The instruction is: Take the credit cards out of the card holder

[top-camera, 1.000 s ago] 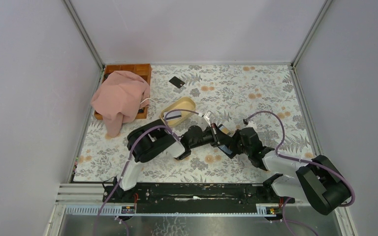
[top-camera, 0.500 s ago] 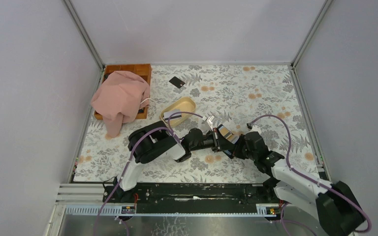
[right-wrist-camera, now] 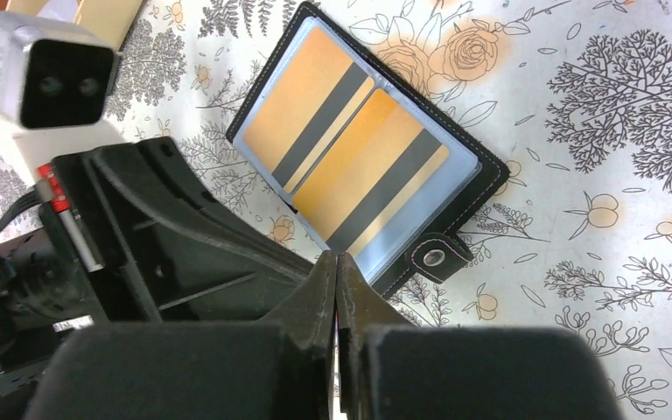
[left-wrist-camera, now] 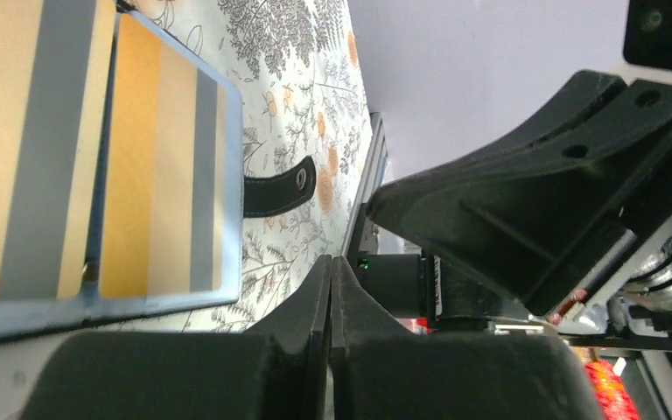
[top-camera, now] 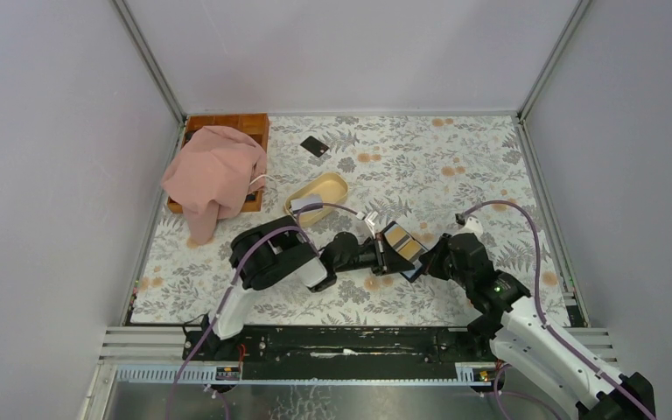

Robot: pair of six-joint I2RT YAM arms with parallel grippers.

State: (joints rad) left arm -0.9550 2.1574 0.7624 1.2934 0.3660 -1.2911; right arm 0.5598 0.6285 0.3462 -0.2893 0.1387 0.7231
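Right gripper (right-wrist-camera: 337,262) rose and moved slightly right; it and left gripper (left-wrist-camera: 332,267) are pinched together, empty, beside open card holder (right-wrist-camera: 488,179). Closed tips may shove it, missing the credit cards (right-wrist-camera: 367,162)

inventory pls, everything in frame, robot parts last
open black bifold card holder: one, black outside, blue-grey inside, mid-table between the grippers
orange cards with a dark grey stripe: two, in the holder's clear sleeves
small thin black card: one, far middle of the table
beige oval dish: one, beyond and left of the holder
brown wooden tray: one, far left corner
pink cloth: one, draped over the tray
floral table cover: one, white, grey and orange print
left gripper: black, shut, beside the holder
right gripper: black, shut, at the holder's near edge
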